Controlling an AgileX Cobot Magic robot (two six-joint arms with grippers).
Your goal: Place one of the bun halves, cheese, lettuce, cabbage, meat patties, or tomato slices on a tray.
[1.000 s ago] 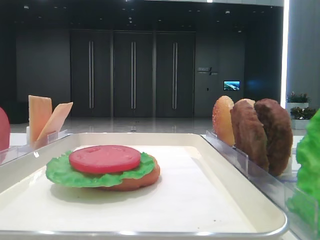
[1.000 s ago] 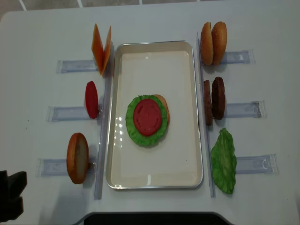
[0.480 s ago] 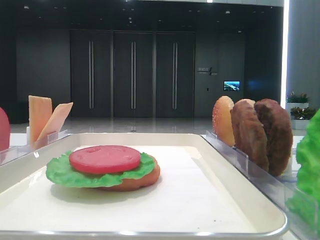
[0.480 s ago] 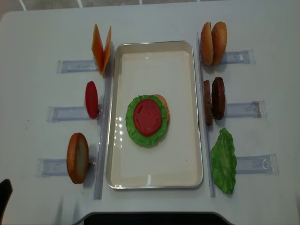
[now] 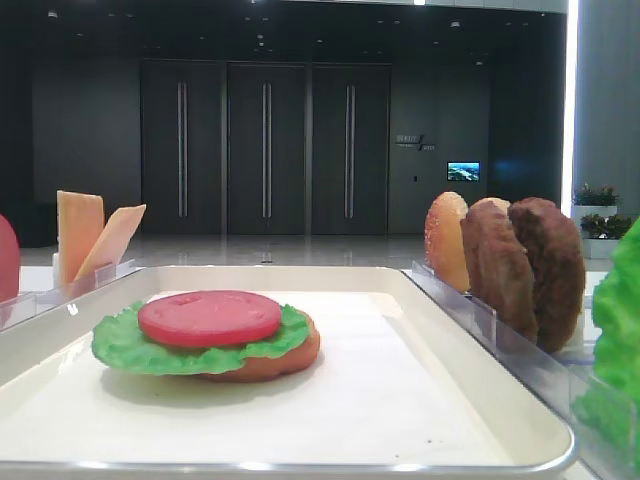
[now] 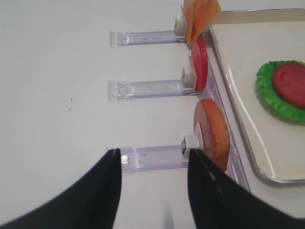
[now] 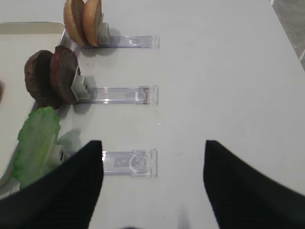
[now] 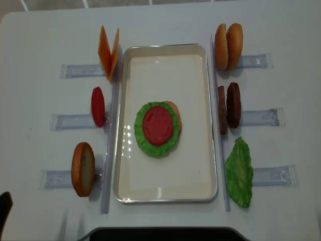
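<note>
My left gripper (image 6: 153,191) has drawn back off the table toward the near-left corner, jaws spread wide and empty like my right gripper (image 7: 152,183), leaving the tomato slice (image 8: 158,125) on lettuce (image 8: 145,143) and bun half (image 8: 174,113) mid-tray (image 8: 165,193), placement apparently complete.

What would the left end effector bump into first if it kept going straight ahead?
Probably the clear holder rack lying straight ahead of the open left end effector, then the bun half standing at its end; depth is hard to judge.

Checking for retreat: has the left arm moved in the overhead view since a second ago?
Yes. The left arm slid left and down, away from the bun half, almost out of view.
</note>
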